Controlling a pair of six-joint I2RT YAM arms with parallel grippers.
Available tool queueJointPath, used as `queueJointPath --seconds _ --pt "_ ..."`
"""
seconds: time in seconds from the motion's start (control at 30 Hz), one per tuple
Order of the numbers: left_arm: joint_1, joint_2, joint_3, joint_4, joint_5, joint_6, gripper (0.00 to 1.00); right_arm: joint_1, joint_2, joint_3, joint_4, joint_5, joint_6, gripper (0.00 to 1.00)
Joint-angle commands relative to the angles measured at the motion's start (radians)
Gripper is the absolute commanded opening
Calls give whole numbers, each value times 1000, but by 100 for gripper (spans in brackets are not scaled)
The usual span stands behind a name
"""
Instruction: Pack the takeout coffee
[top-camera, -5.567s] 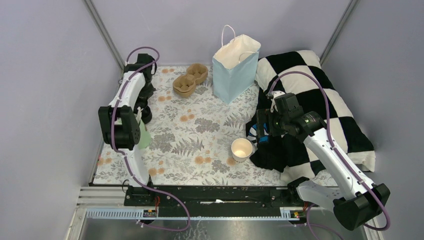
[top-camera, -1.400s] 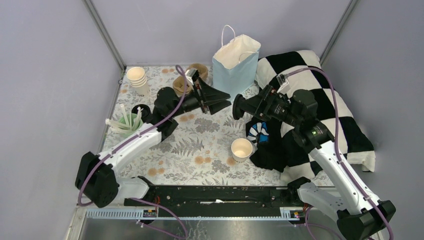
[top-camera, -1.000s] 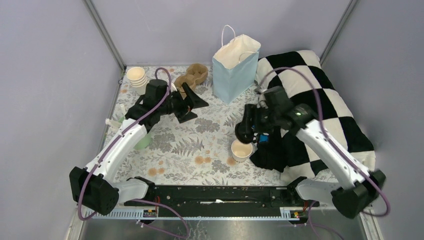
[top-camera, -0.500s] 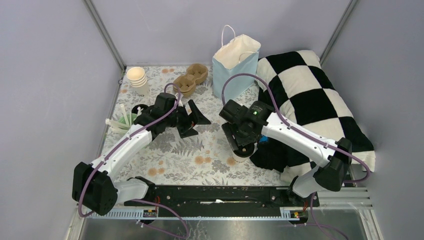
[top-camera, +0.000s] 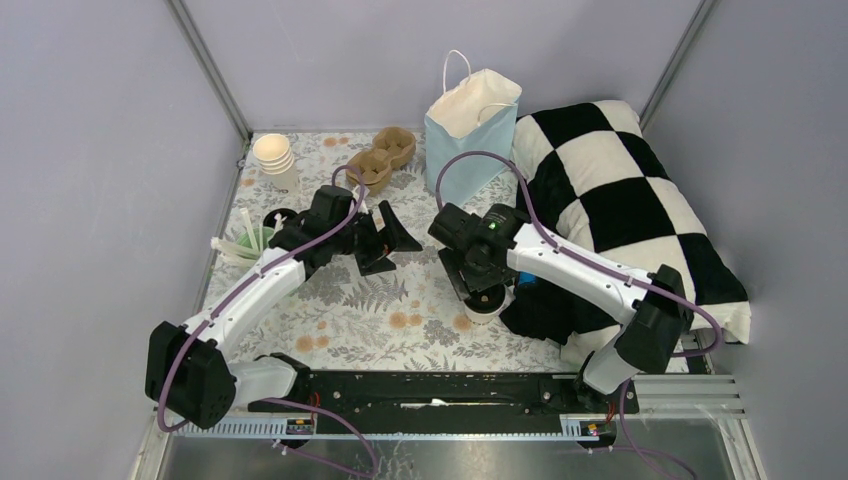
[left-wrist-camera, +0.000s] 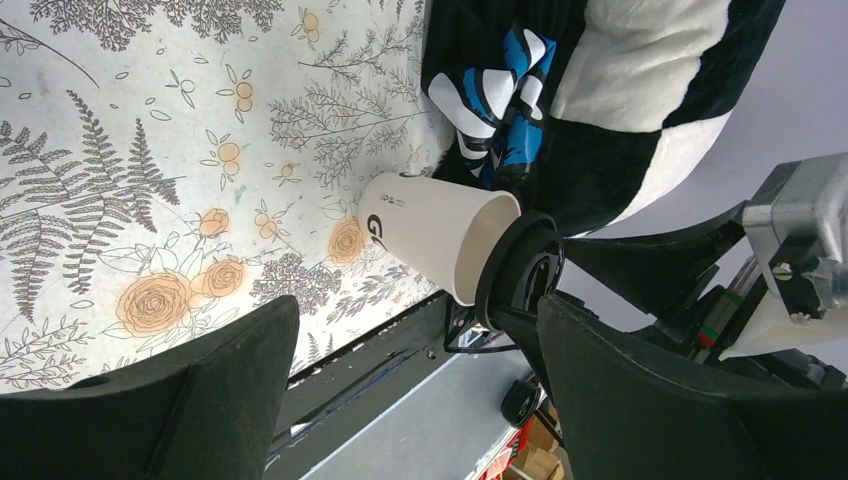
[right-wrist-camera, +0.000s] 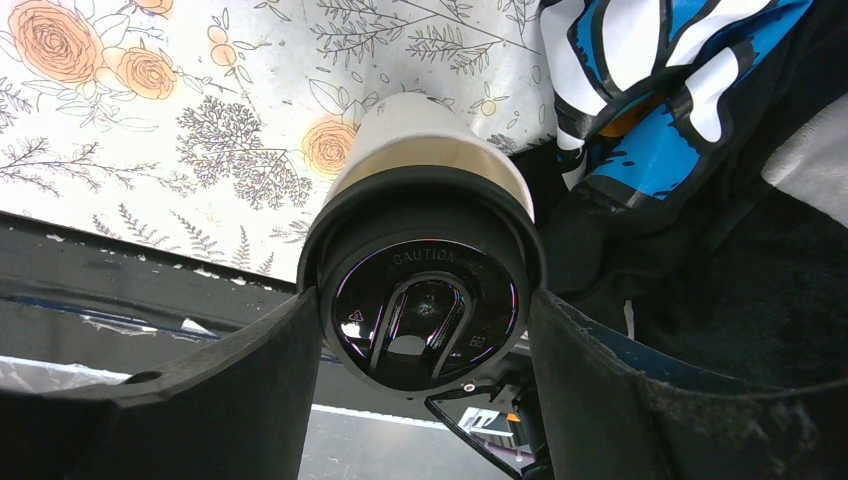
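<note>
Blue paper bag (top-camera: 470, 140) is standing open at the back, just beside the checkered pillow (top-camera: 630, 200). White paper cup (left-wrist-camera: 425, 235) is sitting upright on the floral mat (top-camera: 400, 300), right beside some crumpled blue-and-white fabric (left-wrist-camera: 500, 90). Right gripper (right-wrist-camera: 424, 310) is pinching the black lid (right-wrist-camera: 425, 270) right at the cup's rim, and the left gripper (left-wrist-camera: 417, 330) is hanging spread wide nearby. Lid's reading "CAUTION", cup's showing a "G".

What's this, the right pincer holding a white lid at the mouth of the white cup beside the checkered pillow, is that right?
Not quite: the lid is black, not white. The right wrist view shows it between the fingers of the right pincer, at the mouth of the white cup beside the checkered pillow.
</note>
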Motion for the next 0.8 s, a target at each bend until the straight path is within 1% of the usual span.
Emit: queueJointPath --seconds 0.0,0.77 --pt "1 5 24 19 9 37 93 7 13 -12 8 28 14 68" --pt "1 21 51 0 -1 55 93 6 23 -69 58 38 -21 71"
